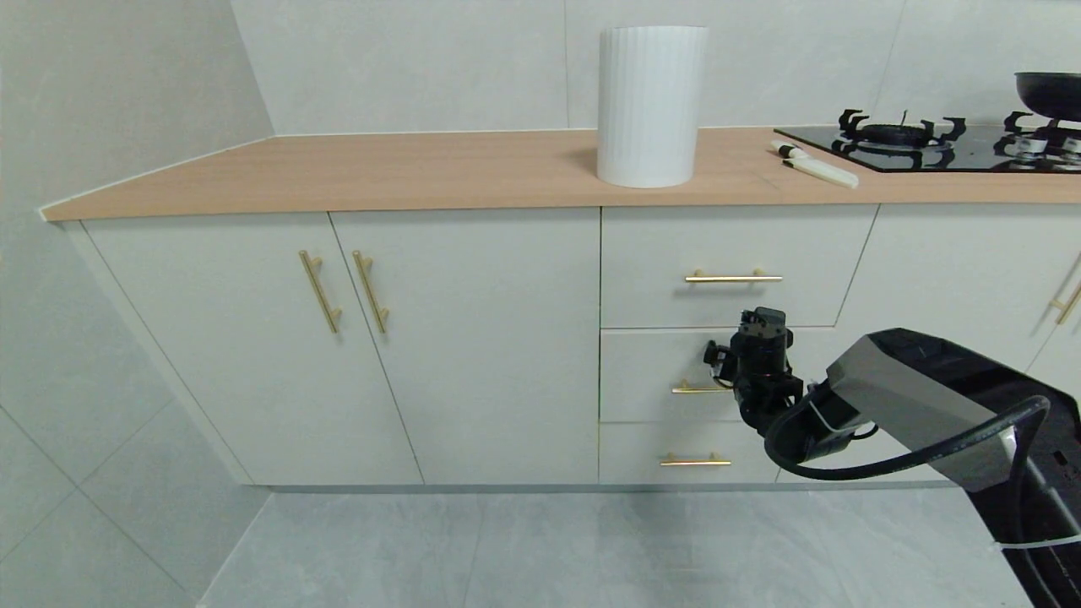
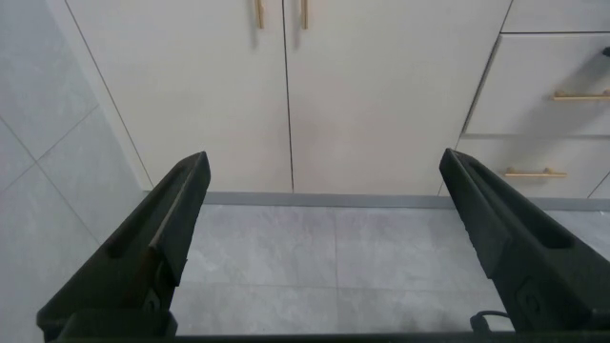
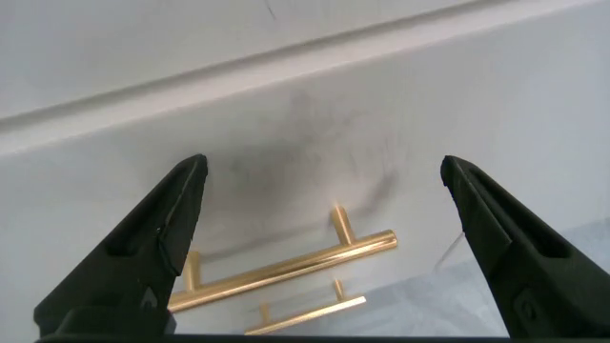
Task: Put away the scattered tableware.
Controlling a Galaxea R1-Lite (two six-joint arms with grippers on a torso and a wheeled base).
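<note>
We see a matt wood-grain countertop [image 1: 380, 173], smooth cream tableware [image 1: 819, 171], shiny brass-toned metal drawer handles [image 1: 733, 277] and a glossy black hob [image 1: 971, 159].

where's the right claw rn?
Head view, right side: the right claw sits open in front of the middle drawer, at its gold handle, below the top drawer.

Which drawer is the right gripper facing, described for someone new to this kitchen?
Under the wooden countertop, right of the double doors, stands a column of three drawers. It is the middle drawer, whose gold handle is partly hidden by the right gripper; the top handle and bottom handle show in full.
</note>
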